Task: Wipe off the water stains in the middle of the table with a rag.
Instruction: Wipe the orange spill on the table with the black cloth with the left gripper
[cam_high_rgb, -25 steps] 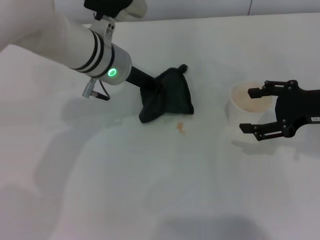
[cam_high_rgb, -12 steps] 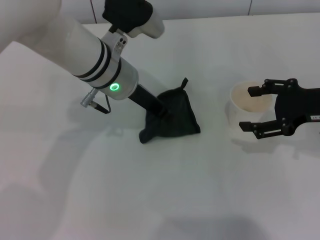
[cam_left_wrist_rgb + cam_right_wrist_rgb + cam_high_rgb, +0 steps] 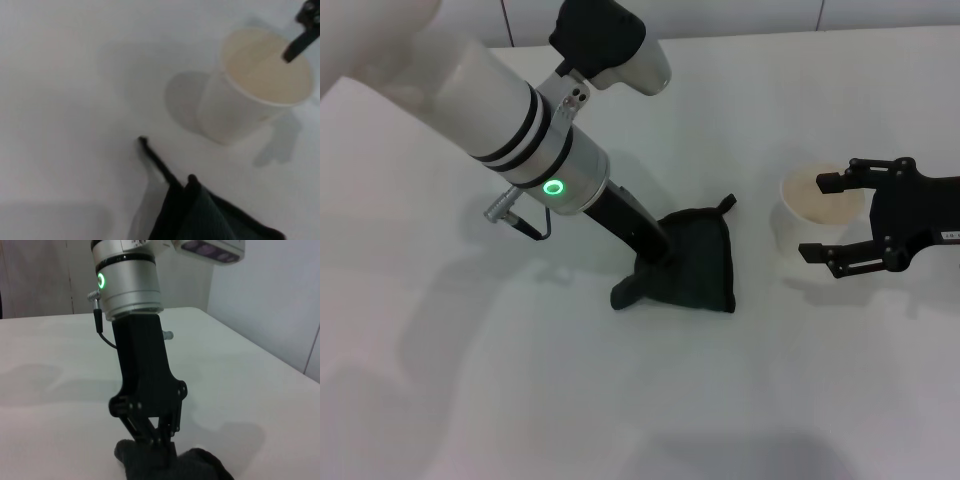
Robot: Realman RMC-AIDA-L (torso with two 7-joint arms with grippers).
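So the rag (image 3: pixel 688 263) has slid right and toward the near side since 1 second ago, and the orange blot that was showing just near of it back then isn't visible anymore. It's either under the cloth or already soaked up, can't say which.

Going left to right: the left gripper (image 3: pixel 655 262) comes down at a slant from the far left and is pinched onto the left part of the rag, pressing it flat against the table (image 3: pixel 520 400). The right wrist view shows its fingers (image 3: pixel 161 435) squeezed together into the bunched fabric, so it's definitely holding it. The rest of the cloth fans out to the right of the gripper, with the little loop at its far right corner. The water stains would be somewhere under that spread, if anything's left.

Further right is a white cup (image 3: pixel 812 222) with tan liquid in it, and the right gripper (image 3: pixel 825 218) sits spread wide around it, not touching the rag.

What worries me: the rag is now near that cup. 1 more sweep the same way could bump it and tip it. Also lifting too early might leave a smear.
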